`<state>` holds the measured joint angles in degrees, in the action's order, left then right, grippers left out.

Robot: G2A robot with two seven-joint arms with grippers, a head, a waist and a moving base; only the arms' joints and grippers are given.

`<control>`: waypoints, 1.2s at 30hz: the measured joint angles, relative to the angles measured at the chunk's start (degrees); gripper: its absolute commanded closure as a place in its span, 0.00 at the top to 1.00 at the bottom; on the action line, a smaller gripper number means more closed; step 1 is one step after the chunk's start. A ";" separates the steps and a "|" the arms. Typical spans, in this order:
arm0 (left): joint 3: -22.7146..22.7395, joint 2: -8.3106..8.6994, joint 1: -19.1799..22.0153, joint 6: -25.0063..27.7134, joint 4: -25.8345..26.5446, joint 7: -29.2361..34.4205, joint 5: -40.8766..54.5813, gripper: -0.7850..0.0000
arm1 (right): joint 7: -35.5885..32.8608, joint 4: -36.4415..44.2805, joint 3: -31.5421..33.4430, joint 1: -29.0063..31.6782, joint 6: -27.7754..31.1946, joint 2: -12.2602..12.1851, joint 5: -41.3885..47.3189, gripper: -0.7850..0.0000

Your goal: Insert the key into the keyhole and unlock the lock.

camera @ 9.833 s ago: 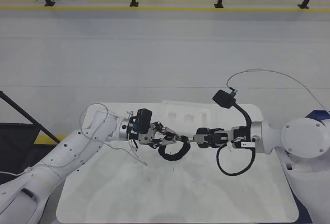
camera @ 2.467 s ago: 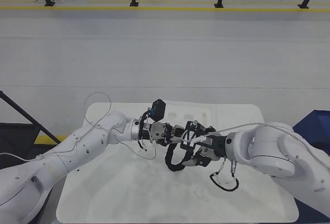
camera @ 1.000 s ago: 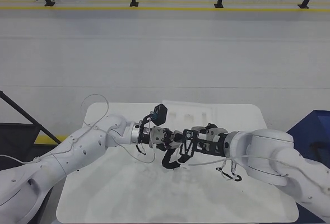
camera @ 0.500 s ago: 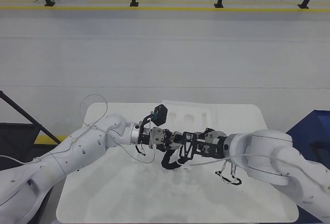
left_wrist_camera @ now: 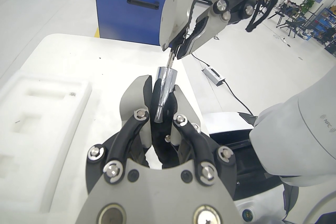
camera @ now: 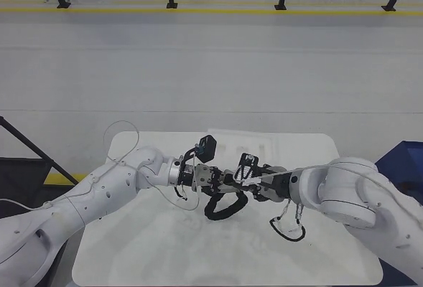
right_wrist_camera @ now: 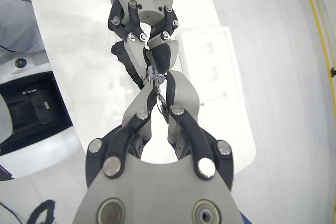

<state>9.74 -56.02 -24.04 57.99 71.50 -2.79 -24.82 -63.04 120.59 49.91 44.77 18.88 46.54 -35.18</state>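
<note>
Above the middle of the white table [camera: 161, 244] the two grippers meet tip to tip. My left gripper [left_wrist_camera: 160, 88] [camera: 212, 178] is shut on the black lock body, whose chrome cylinder [left_wrist_camera: 164, 93] [right_wrist_camera: 157, 77] sticks out between its fingers. The lock's black cable loop [camera: 222, 208] hangs below. My right gripper [right_wrist_camera: 158, 86] [left_wrist_camera: 174, 50] [camera: 241, 179] is shut on the silver key [right_wrist_camera: 160, 103]. The key's blade [left_wrist_camera: 171, 59] sits in the keyhole at the end of the cylinder.
A white foam tray [camera: 240, 143] [left_wrist_camera: 39, 104] [right_wrist_camera: 210, 62] with rectangular cut-outs lies at the table's far side. A blue cabinet [left_wrist_camera: 128, 4] [camera: 412, 165] stands off the table's right end. Near the right arm a black cable [camera: 286, 226] dangles.
The right wrist has rolled about its own axis with the key in it; its camera mount now sits on top. The lock's cable loop has swung slightly. The left arm has moved down a little.
</note>
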 measured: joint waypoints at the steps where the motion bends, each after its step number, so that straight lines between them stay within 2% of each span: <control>1: 0.00 0.00 0.00 0.00 0.00 -0.10 -0.19 0.00 | 0.29 -0.37 0.17 0.20 -0.54 0.03 0.40 0.00; 11: 0.00 -0.01 0.31 0.01 0.23 -3.64 -6.05 0.00 | 0.08 -4.41 2.02 2.01 -10.05 0.63 10.66 0.00; 27: 0.00 -0.29 0.84 0.01 -1.26 -15.07 -20.30 0.00 | -0.11 -5.09 3.60 3.32 -22.03 1.59 18.63 0.00; 28: 0.00 -0.33 0.87 0.01 -1.48 -15.84 -21.34 0.00 | 0.08 -5.06 3.81 3.47 -22.59 1.63 18.98 0.11; 29: 0.00 -0.36 0.91 0.01 -1.62 -16.46 -22.10 0.00 | 0.17 -5.10 3.98 3.59 -23.02 1.66 19.34 0.29; 30: 0.00 -0.39 0.94 0.01 -1.73 -17.16 -22.83 0.00 | 0.20 -5.16 4.14 3.70 -23.41 1.68 19.69 0.81; 31: 0.00 -0.43 0.98 0.01 -1.84 -18.14 -23.81 0.00 | 0.18 -5.24 4.33 3.84 -23.80 1.71 20.06 1.00; 36: 0.00 -0.47 1.08 0.01 -3.07 -22.64 -26.56 0.00 | 1.61 -4.68 5.91 4.59 -23.17 1.63 20.12 1.00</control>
<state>9.74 -56.49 -22.96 58.00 68.43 -25.43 -51.38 -61.43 115.91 55.82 49.36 -4.29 48.17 -15.06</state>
